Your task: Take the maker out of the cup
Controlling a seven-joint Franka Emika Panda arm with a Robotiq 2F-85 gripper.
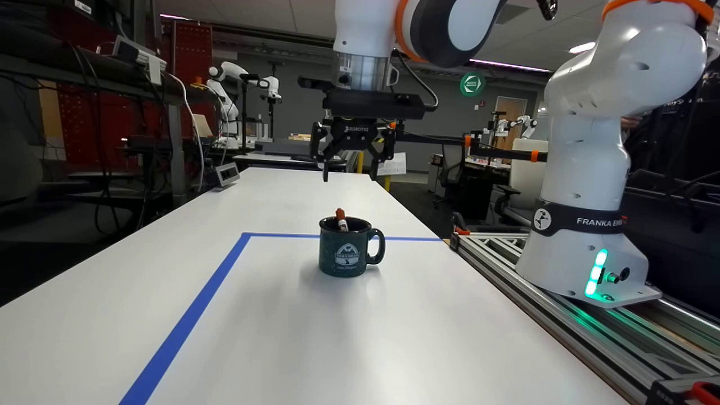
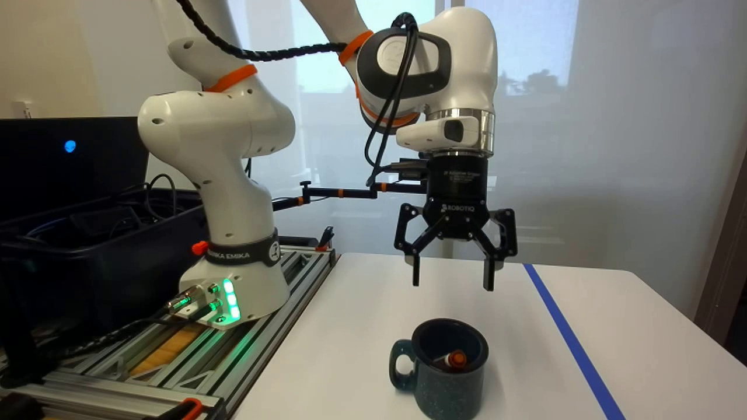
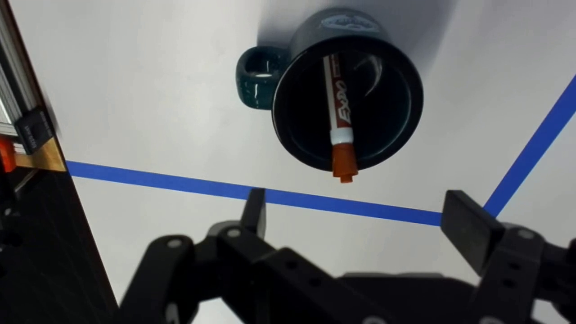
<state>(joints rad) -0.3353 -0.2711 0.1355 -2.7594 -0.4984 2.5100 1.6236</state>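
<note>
The cup [image 1: 331, 256], a dark teal mug with a side handle and a pale mark, stands upright on the white table; it also shows in an exterior view [image 2: 449, 391] and the wrist view [image 3: 310, 38]. The maker [image 3: 340, 112], a marker with a reddish-brown label and orange-red cap, leans inside it. Its cap end pokes above the rim in an exterior view [image 1: 341, 219]; its lower end is inside the cup. My gripper [image 2: 452, 283] is open and empty, pointing down above the table, higher than the cup and apart from it. Its fingers are spread in the wrist view [image 3: 355, 198].
Blue tape lines [image 1: 211, 284] mark the white table [image 1: 292, 337] around the cup. The robot's base stands on a metal rail frame [image 1: 523, 292] along the table edge, on the cup's handle side. A small grey device [image 1: 227, 175] sits at the table's far edge.
</note>
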